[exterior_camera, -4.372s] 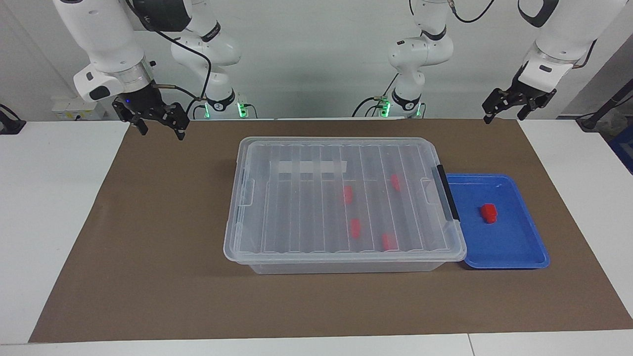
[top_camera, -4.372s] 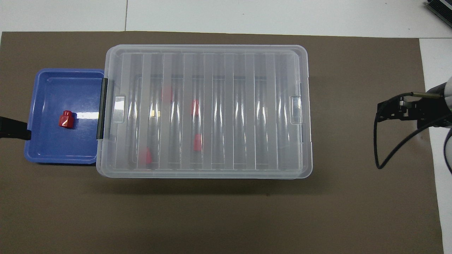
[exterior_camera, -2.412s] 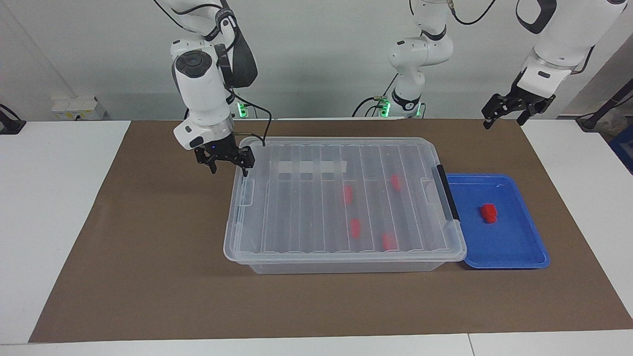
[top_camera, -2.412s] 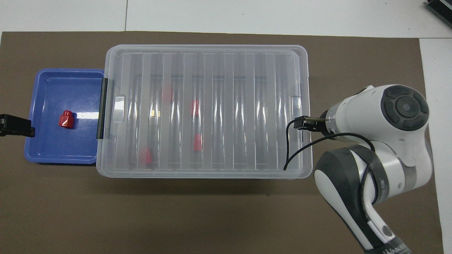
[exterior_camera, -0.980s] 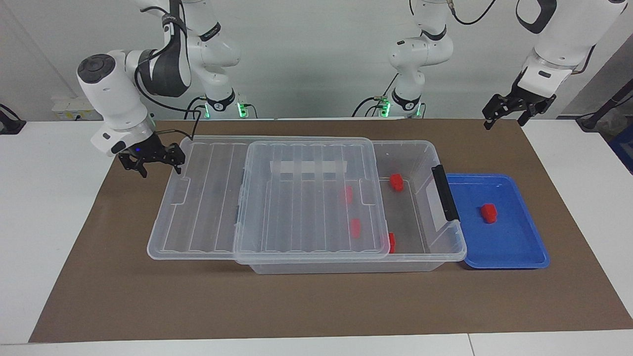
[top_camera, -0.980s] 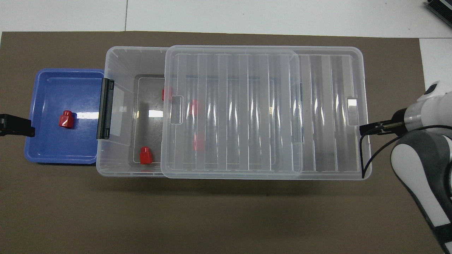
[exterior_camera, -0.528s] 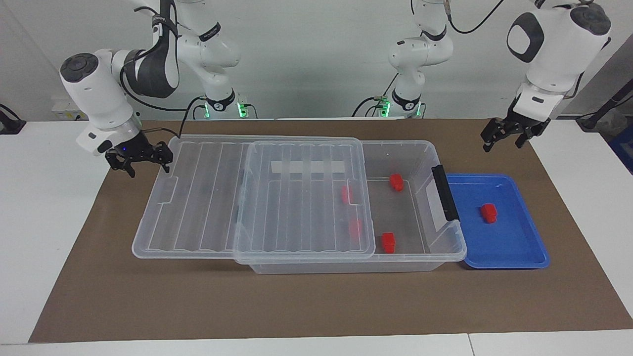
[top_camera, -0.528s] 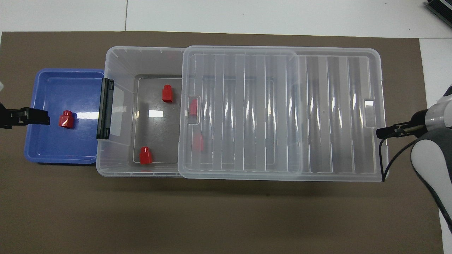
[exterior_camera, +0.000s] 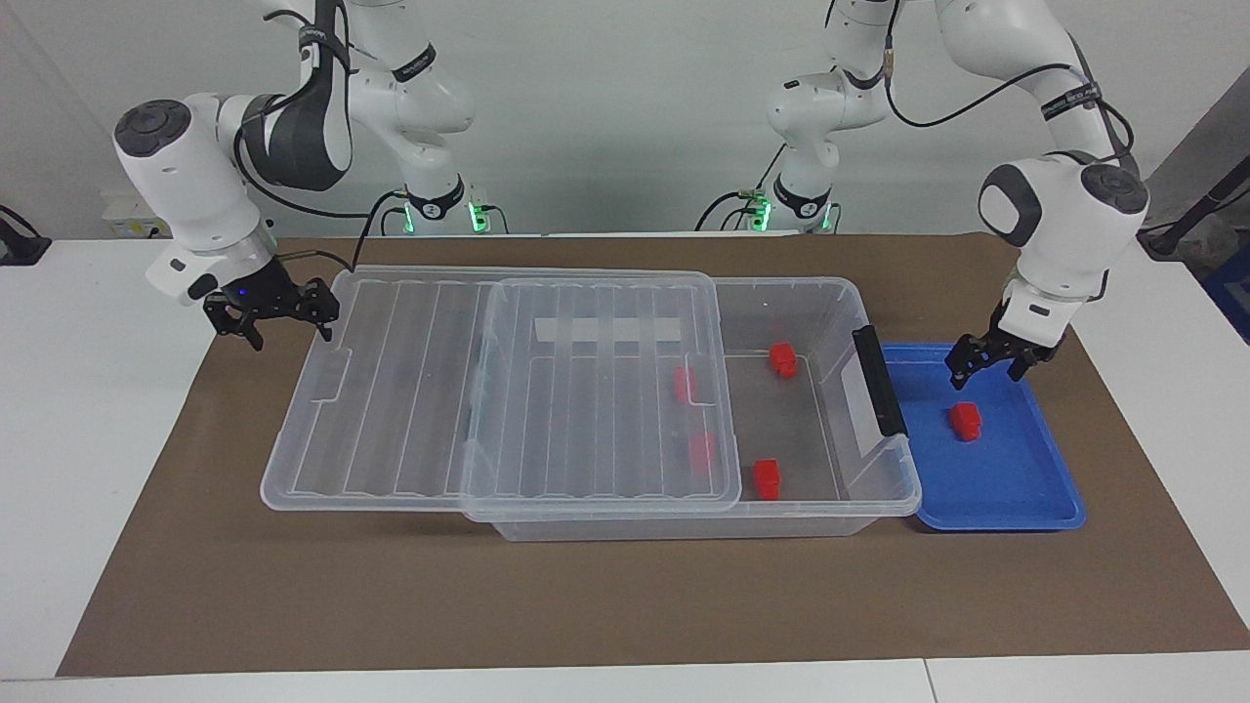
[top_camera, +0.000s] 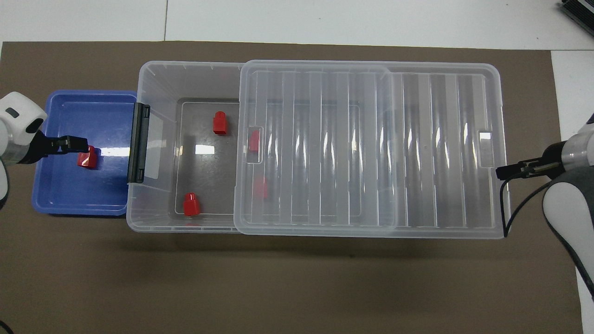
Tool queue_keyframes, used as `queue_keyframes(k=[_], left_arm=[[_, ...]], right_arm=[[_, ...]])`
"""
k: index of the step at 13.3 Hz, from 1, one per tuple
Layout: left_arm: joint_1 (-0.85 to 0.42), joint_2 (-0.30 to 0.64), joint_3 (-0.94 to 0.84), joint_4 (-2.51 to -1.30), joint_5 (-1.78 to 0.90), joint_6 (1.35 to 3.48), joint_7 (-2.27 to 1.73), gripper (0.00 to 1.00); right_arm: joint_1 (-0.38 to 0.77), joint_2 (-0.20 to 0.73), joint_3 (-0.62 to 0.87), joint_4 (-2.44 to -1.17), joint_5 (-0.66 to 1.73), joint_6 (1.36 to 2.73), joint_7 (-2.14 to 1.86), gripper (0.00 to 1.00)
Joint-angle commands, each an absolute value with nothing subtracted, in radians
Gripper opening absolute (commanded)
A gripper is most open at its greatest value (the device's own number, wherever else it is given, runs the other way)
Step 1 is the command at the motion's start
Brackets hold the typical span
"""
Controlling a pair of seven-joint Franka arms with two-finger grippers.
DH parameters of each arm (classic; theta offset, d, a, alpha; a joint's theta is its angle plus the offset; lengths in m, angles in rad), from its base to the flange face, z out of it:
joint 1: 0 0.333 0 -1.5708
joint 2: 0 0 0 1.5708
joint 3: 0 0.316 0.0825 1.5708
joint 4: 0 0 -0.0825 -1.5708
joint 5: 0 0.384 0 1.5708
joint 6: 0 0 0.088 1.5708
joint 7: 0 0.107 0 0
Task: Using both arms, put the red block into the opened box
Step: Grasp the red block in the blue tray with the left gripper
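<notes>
Block [exterior_camera: 965, 420] of bright red plastic, small and stepped on top, lying clear of every wall near the middle of the shallow blue tray [exterior_camera: 1006, 522], at the left arm's end of the brown mat [exterior_camera: 625, 605], just beside the black-handled end of the clear box [exterior_camera: 838, 290]. Probably light, stiff and smooth: not fragile, but prone to skidding on the glossy tray floor or twisting out of a shallow pinch. Best taken low across the broad body, on two flat opposite faces, not by the narrow raised step. Left gripper [exterior_camera: 988, 366] close above it, fingers spread, nothing between them. Right gripper [exterior_camera: 291, 335] well above the table, at the end of the ribbed lid [exterior_camera: 391, 391], fingers spread too; touching the lid or not, impossible to tell. Box open at the handle end, four other red blocks [exterior_camera: 782, 358] inside.
</notes>
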State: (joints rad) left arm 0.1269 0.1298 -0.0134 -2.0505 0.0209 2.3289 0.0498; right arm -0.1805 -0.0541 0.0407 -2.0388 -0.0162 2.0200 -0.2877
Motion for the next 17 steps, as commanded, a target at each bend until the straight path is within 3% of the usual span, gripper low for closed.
queue_keyframes(k=[1, 9, 10, 12, 13, 14, 17], left_arm=[[0.146, 0.178, -0.020, -2.082, 0.038, 2.433, 0.061, 1.00], [0.173, 0.285, -0.020, -2.086, 0.038, 2.554, 0.064, 1.00], [0.170, 0.287, -0.020, -2.086, 0.038, 2.556, 0.061, 0.95], [0.166, 0.285, -0.020, -2.086, 0.038, 2.545, 0.060, 0.39], [0.166, 0.285, -0.020, -2.082, 0.038, 2.537, 0.061, 0.16], [0.158, 0.285, -0.020, -2.077, 0.038, 2.517, 0.061, 0.00], [0.156, 0.284, -0.018, -2.066, 0.038, 2.478, 0.061, 0.00]], right_arm=[[-0.195, -0.061, 0.045, -2.033, -0.017, 2.005, -0.299, 0.99], [-0.212, -0.060, 0.046, -2.033, -0.025, 2.016, -0.296, 0.99], [-0.209, -0.055, 0.046, -2.023, -0.025, 2.011, -0.293, 0.99], [-0.196, -0.052, 0.049, -1.985, -0.023, 1.988, -0.250, 0.99], [-0.193, -0.054, 0.055, -1.964, -0.023, 1.964, -0.211, 0.99], [-0.167, -0.054, 0.058, -1.941, -0.023, 1.935, -0.159, 0.99], [-0.086, -0.060, 0.060, -1.876, -0.025, 1.844, 0.073, 1.00]])
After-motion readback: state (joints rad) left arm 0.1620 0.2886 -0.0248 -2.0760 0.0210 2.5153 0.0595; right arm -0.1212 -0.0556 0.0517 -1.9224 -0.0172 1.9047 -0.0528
